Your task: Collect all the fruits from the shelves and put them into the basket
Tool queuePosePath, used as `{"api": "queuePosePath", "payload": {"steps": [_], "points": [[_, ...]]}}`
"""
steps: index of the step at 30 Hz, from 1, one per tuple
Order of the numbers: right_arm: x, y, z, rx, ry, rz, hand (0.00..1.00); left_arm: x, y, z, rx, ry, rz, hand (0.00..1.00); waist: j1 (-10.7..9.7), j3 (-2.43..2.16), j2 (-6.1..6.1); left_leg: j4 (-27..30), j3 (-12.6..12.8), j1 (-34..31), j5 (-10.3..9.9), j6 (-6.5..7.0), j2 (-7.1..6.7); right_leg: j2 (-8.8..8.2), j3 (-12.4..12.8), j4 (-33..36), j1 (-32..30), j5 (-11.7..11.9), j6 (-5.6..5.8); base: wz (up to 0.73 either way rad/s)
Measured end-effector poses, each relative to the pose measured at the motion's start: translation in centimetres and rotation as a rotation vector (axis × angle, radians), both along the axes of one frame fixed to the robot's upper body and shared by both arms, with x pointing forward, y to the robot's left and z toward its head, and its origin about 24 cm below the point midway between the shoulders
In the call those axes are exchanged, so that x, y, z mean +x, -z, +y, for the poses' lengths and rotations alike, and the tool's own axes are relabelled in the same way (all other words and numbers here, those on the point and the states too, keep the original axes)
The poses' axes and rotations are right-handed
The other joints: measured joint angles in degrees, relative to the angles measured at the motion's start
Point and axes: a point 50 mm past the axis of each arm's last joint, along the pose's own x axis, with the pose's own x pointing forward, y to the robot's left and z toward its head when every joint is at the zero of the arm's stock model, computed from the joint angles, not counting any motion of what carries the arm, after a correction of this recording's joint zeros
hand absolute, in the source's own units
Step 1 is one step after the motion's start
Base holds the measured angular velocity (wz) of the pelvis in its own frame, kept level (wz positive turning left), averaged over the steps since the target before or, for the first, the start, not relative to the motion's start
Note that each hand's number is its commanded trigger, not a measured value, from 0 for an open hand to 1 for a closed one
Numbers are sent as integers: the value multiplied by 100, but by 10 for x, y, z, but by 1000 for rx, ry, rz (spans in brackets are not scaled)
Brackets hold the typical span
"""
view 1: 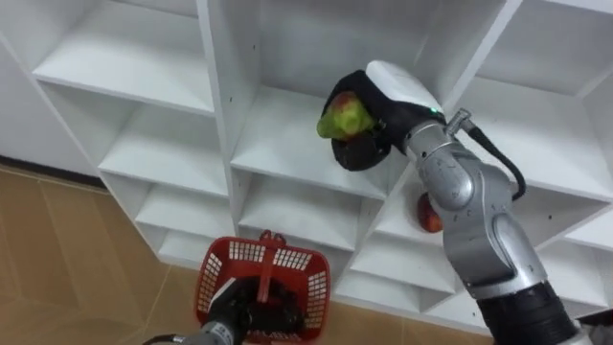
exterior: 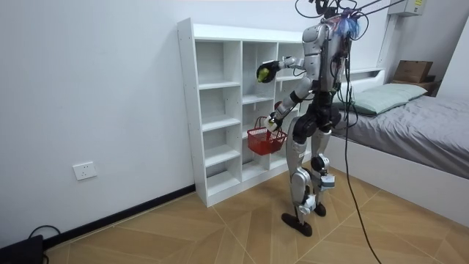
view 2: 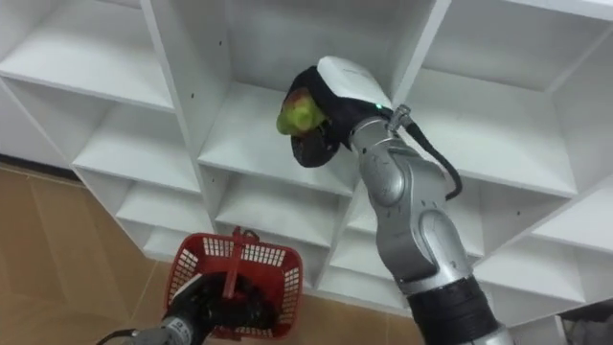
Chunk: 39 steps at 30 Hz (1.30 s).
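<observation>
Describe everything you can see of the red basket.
The red basket looks like plastic, with lattice walls pierced by small openings and a solid rim. A red handle rises across its middle, and the left robot hand is curled round it, carrying the basket in the air, off the floor. It hangs roughly level in front of the lower shelves of the white closet. What lies inside it is too dark to tell.

A pillow (exterior: 385, 95) lies on the bed (exterior: 432, 132); socket (exterior: 86, 171) on wall (exterior: 88, 81).
</observation>
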Motion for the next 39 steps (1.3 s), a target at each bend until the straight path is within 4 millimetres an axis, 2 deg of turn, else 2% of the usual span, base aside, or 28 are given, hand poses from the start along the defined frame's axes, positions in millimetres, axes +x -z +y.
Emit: {"api": "queuePosePath", "payload": {"steps": [8,14,17,20,24,33,39], "points": [[-8,11,5,83,-34,45,100,-2,1,0,13,-11,6,100,-111,-7,28,1,102,86,-1,1,-3,10,136,8,34,0,-1,-7],[-23,33,2,174,-43,140,100,-10,5,1,27,-21,25,100,-161,-7,32,4,141,92,-3,3,-3,16,180,5,24,0,-1,-2],[-30,41,4,207,-43,174,100,-10,5,1,25,-25,27,100,-217,-8,82,6,159,86,-6,7,-3,20,213,4,4,0,-1,-4],[-38,46,2,230,-46,199,100,-15,7,1,23,-28,40,100,-268,-77,225,-27,229,130,-9,11,-1,29,282,11,-34,2,1,-12],[-40,49,-5,268,-19,218,100,-16,7,1,20,-37,44,100,-328,-76,280,-47,271,163,-9,10,9,39,291,11,-30,2,1,-6],[-50,63,-10,290,5,272,100,-17,8,0,12,-39,49,100,-415,-74,274,-67,319,201,-9,10,6,40,317,6,-16,2,2,-2],[-55,68,-11,331,6,301,100,-18,8,-2,13,-26,50,100,-430,-48,241,-65,312,201,-10,11,0,32,325,-6,-4,-4,11,0]]}}
